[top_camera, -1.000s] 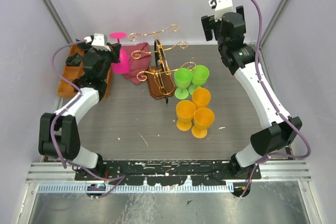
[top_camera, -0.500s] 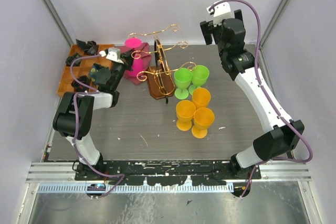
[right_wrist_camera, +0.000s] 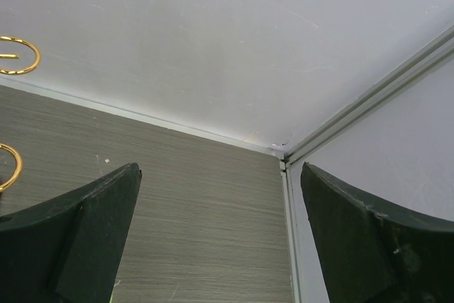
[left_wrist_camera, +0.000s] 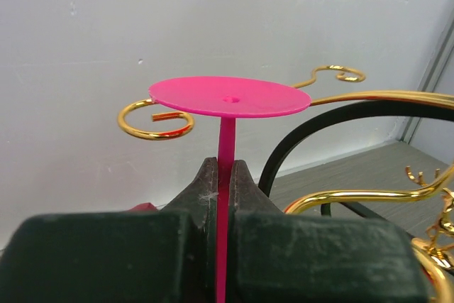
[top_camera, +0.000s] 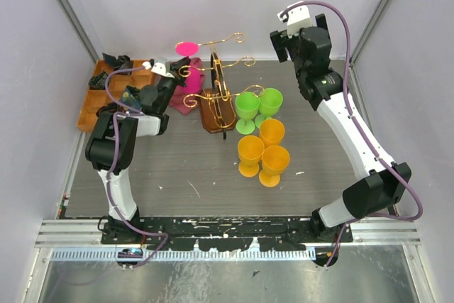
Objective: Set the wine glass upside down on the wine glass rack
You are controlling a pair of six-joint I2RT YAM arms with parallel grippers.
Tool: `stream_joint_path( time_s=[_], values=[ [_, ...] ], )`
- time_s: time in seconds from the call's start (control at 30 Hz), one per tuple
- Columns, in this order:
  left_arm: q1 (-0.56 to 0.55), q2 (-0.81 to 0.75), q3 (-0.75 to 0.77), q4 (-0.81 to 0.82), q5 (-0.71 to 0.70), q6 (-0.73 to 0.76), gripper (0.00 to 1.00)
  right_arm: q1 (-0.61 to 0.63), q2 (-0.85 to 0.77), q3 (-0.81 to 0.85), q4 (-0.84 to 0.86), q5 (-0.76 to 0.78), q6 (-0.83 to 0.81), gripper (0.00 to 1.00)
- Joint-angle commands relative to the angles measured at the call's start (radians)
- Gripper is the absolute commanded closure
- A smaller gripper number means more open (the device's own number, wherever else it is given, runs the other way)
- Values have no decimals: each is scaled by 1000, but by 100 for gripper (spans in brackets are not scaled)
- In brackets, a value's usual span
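Observation:
A pink wine glass hangs upside down with its round foot [top_camera: 186, 47] [left_wrist_camera: 230, 96] on top. My left gripper [top_camera: 169, 79] [left_wrist_camera: 225, 169] is shut on its thin stem [left_wrist_camera: 227, 136]; the bowl is hidden below the fingers in the left wrist view. The wine glass rack [top_camera: 216, 79], gold scroll wire on a brown oval base [top_camera: 216, 113], stands just right of the glass. Its gold curls [left_wrist_camera: 154, 120] show beside and behind the foot. My right gripper [top_camera: 282, 40] [right_wrist_camera: 220, 239] hovers open and empty over the table's back right corner.
Two green goblets [top_camera: 247, 108] and three orange goblets [top_camera: 272, 133] stand right of the rack. An orange wooden compartment tray [top_camera: 96, 101] lies at the back left. A dark red cloth [top_camera: 181, 97] lies under the glass. Walls enclose the back and sides.
The left arm has folded in and carried the pink glass rightward, from beside the tray up against the rack's left scrolls. The right arm has barely shifted.

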Motion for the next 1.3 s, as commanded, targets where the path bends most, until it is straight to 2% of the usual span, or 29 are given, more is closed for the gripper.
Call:
stream_joint_path(
  time_s=[0.0,0.33,0.53,0.8,1.07,1.27],
  values=[
    [-6,57,65,60,-16,-3,100,-3,-41,10,63,14,-10,0],
    [-6,136,152,60,-54,-21,100,-3,-24,16,62,24,-14,0],
    [5,129,155,60,-33,-46,100,-4,-16,13,63,23,-16,0],
    [67,99,140,60,108,-155,100,-3,-9,13,65,5,-8,0],
    [119,151,237,60,295,-240,100,-3,-13,2,75,-2,-3,0],
    [120,189,292,60,340,-272,100,-3,-24,-12,90,6,1,0]
  ],
)
